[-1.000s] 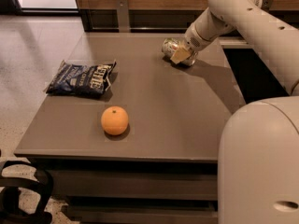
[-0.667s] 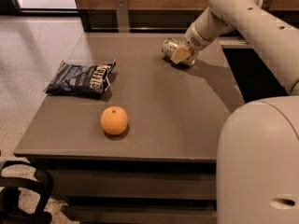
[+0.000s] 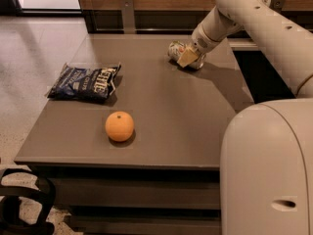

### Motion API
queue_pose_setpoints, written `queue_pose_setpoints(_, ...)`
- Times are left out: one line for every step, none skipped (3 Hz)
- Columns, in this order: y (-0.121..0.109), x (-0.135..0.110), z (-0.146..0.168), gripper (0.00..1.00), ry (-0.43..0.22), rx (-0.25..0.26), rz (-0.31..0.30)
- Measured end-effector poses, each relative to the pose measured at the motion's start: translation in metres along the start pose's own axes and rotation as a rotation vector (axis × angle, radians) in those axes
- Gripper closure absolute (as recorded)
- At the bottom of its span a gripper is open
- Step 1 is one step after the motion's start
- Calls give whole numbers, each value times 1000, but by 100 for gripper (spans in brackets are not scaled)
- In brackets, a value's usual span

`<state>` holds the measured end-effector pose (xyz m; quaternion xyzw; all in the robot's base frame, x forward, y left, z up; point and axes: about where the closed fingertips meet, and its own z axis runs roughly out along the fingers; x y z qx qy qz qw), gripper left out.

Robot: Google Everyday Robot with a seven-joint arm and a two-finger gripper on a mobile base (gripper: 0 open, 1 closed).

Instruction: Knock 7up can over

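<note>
The 7up can (image 3: 176,50) lies on its side at the far right of the grey table (image 3: 161,106), its silver end facing left. My gripper (image 3: 190,57) is right over the can's right part and hides much of it. A pale finger (image 3: 186,58) rests against the can. The white arm reaches in from the upper right.
An orange (image 3: 119,126) sits near the table's front edge, left of centre. A dark blue chip bag (image 3: 85,82) lies at the left side. The robot's white body (image 3: 266,170) fills the lower right. A wooden wall runs behind the table.
</note>
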<state>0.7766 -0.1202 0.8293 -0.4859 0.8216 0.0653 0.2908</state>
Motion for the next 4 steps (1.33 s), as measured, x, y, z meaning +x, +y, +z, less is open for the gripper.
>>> queue_pose_setpoints(0,-1,0,52,1,-2,0)
queue_pose_setpoints(0,-1,0,27,1,-2,0)
queue_pose_setpoints(0,-1,0,5,1,-2,0)
queue_pose_setpoints(1,-1,3,0,2,-6,-1)
